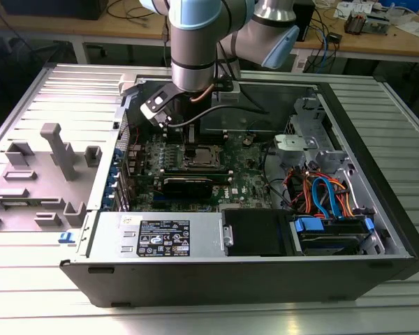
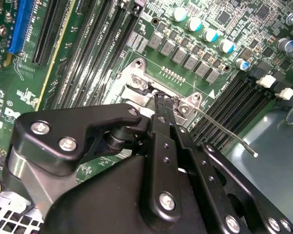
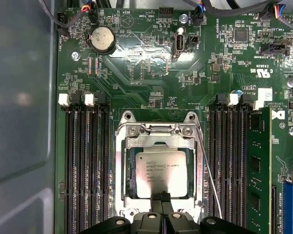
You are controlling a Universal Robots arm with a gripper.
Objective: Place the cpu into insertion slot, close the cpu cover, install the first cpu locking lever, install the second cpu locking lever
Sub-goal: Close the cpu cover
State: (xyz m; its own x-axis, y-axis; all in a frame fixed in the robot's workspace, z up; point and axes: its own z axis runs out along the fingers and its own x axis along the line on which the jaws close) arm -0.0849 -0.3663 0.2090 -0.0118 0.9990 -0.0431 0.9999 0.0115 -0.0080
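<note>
The cpu point(image 3: 158, 170), a silver-grey square chip, lies in the insertion slot point(image 1: 199, 157) on the green board. Around it lies the cpu cover point(image 3: 121, 170), a silver frame lowered flat so the chip shows through its window. My gripper point(image 3: 161, 196) is shut, its black fingertips pressed together at the cover's edge. In the second wrist view the gripper point(image 2: 161, 103) touches the socket's metal frame. A thin wire locking lever point(image 3: 208, 170) stands loose beside the socket, angled away from it point(image 2: 224, 134). In the exterior view the gripper point(image 1: 192, 136) hangs straight above the socket.
Long black memory slots flank the socket, with a green memory stick point(image 3: 259, 170) in one. A coin battery point(image 3: 102, 39) sits on the board. The case holds a drive cage with coloured cables point(image 1: 321, 195) and a power supply point(image 1: 160, 237). Grey fixtures point(image 1: 56, 153) stand outside the case.
</note>
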